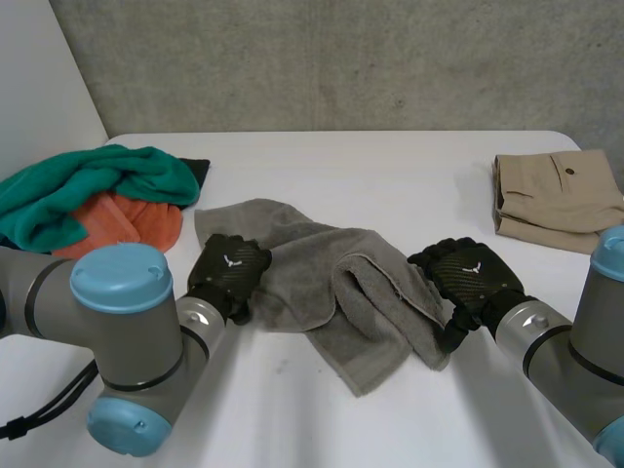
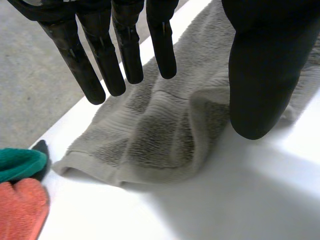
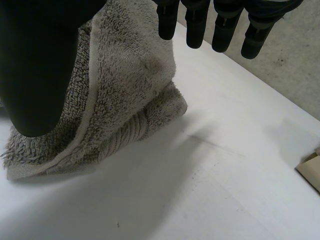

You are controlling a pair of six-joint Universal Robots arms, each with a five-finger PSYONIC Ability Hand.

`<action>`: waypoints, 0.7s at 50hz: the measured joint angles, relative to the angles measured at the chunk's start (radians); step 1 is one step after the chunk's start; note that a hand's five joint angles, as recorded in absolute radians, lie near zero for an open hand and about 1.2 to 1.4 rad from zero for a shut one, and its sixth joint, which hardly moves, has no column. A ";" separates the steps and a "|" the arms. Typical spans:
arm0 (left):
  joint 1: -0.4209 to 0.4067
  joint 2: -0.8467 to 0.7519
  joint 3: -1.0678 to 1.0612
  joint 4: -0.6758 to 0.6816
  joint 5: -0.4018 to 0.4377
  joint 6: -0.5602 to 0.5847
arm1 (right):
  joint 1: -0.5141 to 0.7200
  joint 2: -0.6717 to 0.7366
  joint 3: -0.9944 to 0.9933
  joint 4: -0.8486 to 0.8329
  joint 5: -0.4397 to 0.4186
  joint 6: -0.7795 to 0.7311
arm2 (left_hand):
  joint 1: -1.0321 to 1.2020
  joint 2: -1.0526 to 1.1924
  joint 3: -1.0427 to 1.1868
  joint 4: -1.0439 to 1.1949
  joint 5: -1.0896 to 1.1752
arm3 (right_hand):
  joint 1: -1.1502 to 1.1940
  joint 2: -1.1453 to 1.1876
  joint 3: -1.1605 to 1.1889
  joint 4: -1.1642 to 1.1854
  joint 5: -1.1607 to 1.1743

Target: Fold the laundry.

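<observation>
On the white table [image 1: 390, 175], between the two hands, lies a grey terry towel [image 1: 322, 283], rumpled and only loosely doubled. Its pile is thick and looped, with a flat woven hem running along the edges. The end nearer the right arm is folded over on itself into a thick flap, while the end nearer the left arm lies flatter, with soft ridges.

The left hand [image 1: 229, 268] sits over the towel's left edge. In its wrist view the fingers [image 2: 97, 70] are straight and slightly fanned, well apart from the thumb [image 2: 260, 75], with the cloth spread under them. Nothing is gripped, and I cannot tell whether the tips touch the pile.

The right hand [image 1: 470, 278] is at the towel's folded right end. Its fingers [image 3: 195, 25] hang straight, wide of its thumb [image 3: 37, 65], and the doubled flap lies below the palm, unpinched.

The towel's long axis runs slantwise, from the far corner by the left hand to the near corner towards the right arm.

A green cloth [image 1: 88, 185] and an orange cloth [image 1: 127, 219] are heaped at the far left. Folded beige trousers [image 1: 556, 190] rest at the far right, well apart from the towel.
</observation>
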 measured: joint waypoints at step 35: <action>0.017 0.039 0.130 0.003 0.012 -0.023 | 0.000 0.097 -0.115 0.064 0.002 0.056 | 0.611 0.666 0.653 0.678 0.641 | 0.911 0.934 0.917 0.912 0.901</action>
